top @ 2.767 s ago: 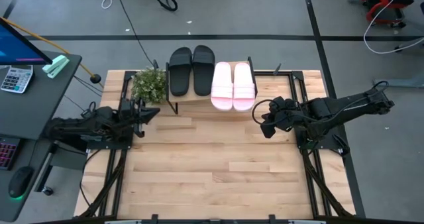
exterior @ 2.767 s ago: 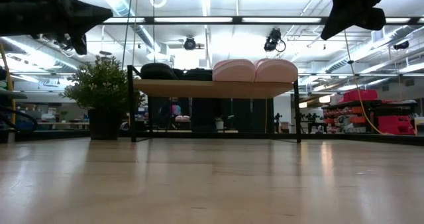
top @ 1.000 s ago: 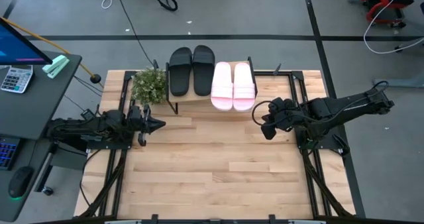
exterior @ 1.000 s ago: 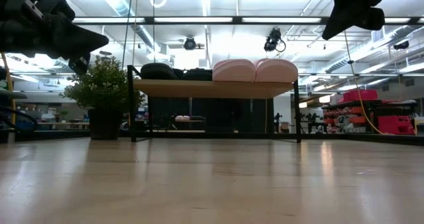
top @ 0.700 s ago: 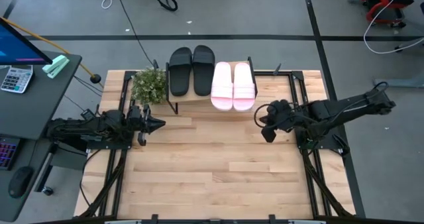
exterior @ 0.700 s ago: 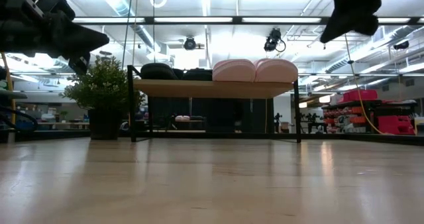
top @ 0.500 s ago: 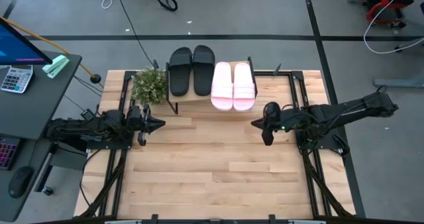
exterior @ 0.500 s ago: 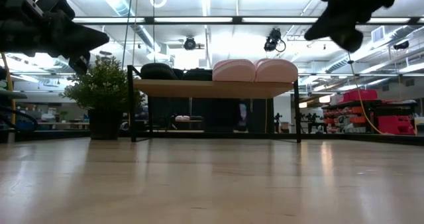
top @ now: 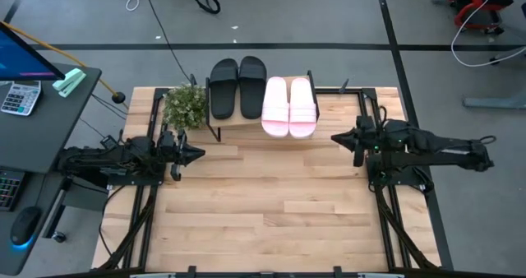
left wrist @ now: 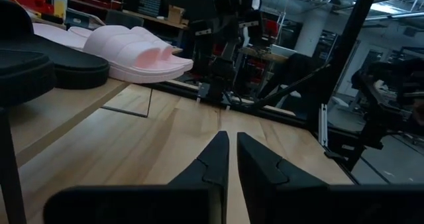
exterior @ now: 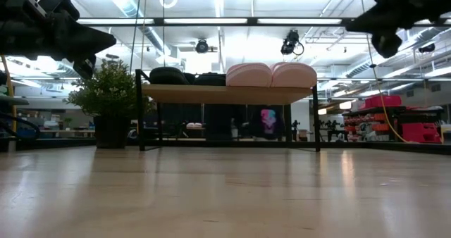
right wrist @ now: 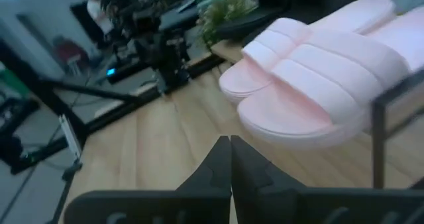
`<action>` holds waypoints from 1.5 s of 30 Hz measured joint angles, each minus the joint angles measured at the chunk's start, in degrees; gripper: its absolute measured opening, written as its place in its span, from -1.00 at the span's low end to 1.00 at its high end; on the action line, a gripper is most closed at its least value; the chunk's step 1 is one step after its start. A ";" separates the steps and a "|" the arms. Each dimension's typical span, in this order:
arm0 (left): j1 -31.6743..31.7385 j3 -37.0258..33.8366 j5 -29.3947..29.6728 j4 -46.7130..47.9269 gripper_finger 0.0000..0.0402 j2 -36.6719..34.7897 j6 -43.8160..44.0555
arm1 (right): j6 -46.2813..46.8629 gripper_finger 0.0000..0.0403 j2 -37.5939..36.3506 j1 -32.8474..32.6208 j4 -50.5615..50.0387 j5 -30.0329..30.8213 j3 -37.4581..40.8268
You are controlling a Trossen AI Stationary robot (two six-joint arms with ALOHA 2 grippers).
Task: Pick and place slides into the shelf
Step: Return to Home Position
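Observation:
All of the slides lie sole-down side by side on the shelf's top board (top: 235, 125), two black (top: 237, 87) on the left and two pale pink (top: 289, 106) on the right. In the low view the shelf (exterior: 211, 94) stands on thin black legs at the table's far side. My left gripper (top: 200, 154) hovers shut to the left of the shelf, pointing right; its wrist view shows the fingers (left wrist: 232, 151) close together. My right gripper (top: 334, 137) hovers shut to the right of the pink slides (right wrist: 311, 78), pointing left.
A small potted plant (top: 184, 105) stands at the shelf's left end, close to the left gripper. Bare slatted tabletop (top: 263, 204) stretches from the shelf to the near edge. A desk with a calculator (top: 20, 97) sits beyond the table's left edge.
My right gripper has drawn back toward the table's right edge and risen slightly toward the far side. It has tipped from pointing downward to lying level, pointing left. The slides have stayed put on the shelf.

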State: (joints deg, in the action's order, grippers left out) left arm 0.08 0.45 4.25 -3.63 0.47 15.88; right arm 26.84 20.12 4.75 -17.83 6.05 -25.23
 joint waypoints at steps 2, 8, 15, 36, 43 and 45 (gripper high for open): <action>0.00 0.00 0.00 -0.01 -0.80 0.00 0.00 | 0.49 -1.00 -3.57 0.00 0.83 1.44 2.07; 0.01 0.00 -0.02 -0.01 -0.82 0.00 0.00 | 1.48 -1.00 -11.08 -0.04 7.45 1.89 6.99; 0.00 0.00 -0.02 -0.03 -0.87 0.00 0.00 | 2.02 -1.00 -17.67 -0.96 9.60 0.91 11.70; 0.02 0.00 -0.02 -0.01 -0.82 0.00 0.00 | 2.02 -1.00 -19.23 -9.05 19.70 3.07 22.24; 0.01 0.00 -0.02 -0.01 -0.87 0.00 0.01 | 0.78 -1.00 -19.63 -9.03 17.97 2.95 22.86; 0.00 0.00 -0.04 -0.01 -0.87 0.00 0.00 | -0.07 -1.00 -19.63 -9.03 16.14 2.40 22.90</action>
State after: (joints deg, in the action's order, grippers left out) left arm 0.08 0.45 4.21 -3.64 0.47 15.88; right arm 26.77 0.49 -4.27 -1.70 8.45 -2.34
